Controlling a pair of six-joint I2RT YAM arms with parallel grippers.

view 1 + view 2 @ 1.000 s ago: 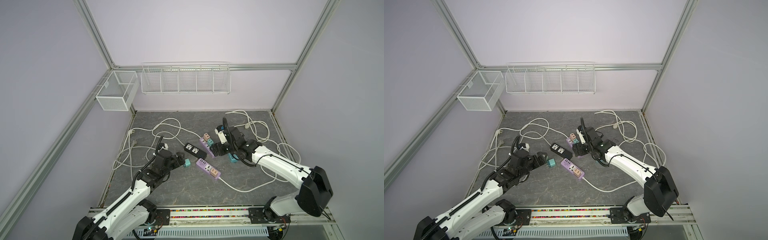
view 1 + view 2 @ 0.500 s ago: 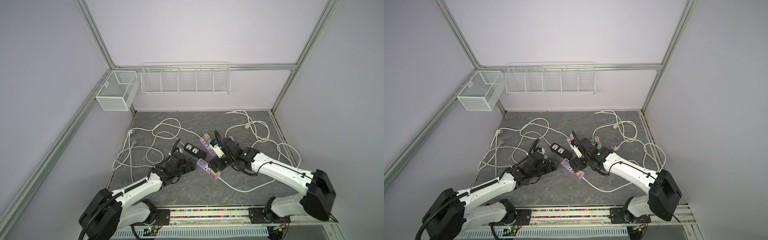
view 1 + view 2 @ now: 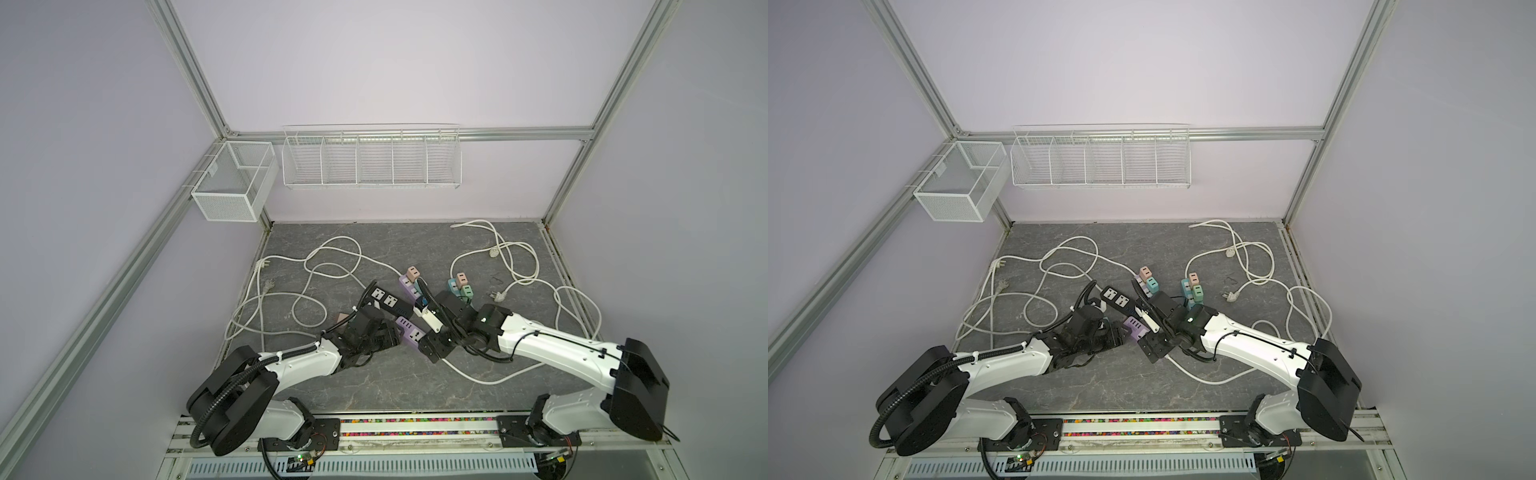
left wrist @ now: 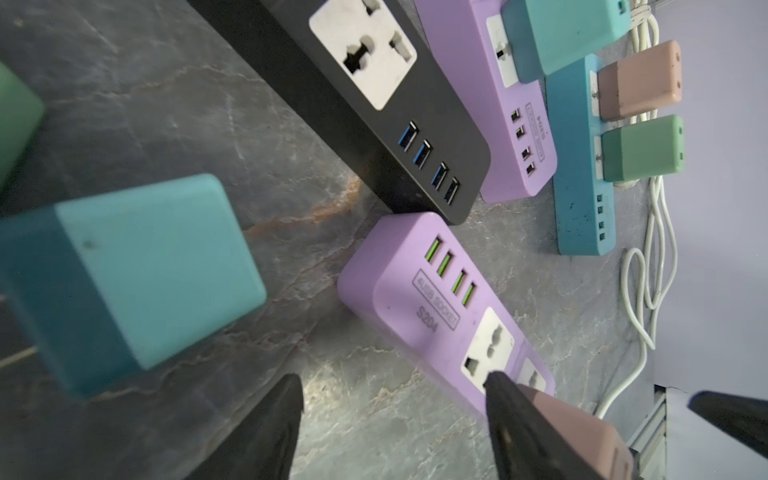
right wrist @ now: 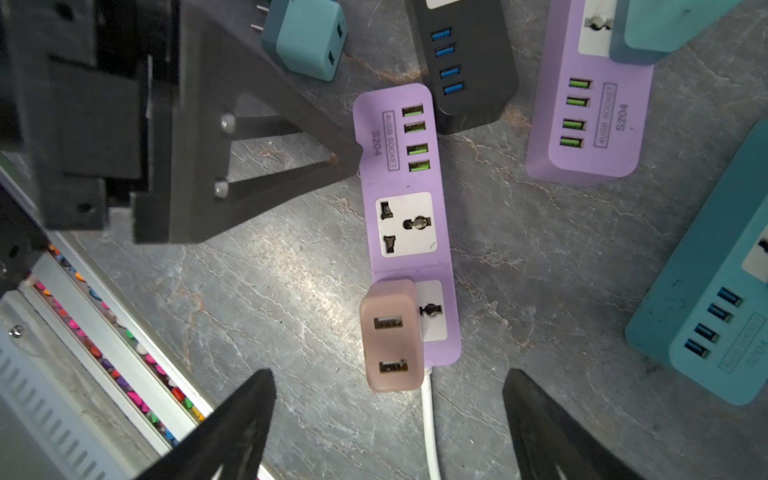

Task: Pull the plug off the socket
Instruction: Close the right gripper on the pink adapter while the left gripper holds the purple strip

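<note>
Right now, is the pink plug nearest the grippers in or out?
In: pink plug stands on purple strip's end socket, prongs hidden.

purple power strip (image 5: 409,183): matt smooth plastic | tabletop (image 5: 540,270): veined stone-look, slight sheen

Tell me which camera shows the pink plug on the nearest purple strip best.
The right wrist view: the pink plug shows whole, seated in the end socket of the purple strip. The left wrist view shows only part of it; neither top view shows it.
</note>
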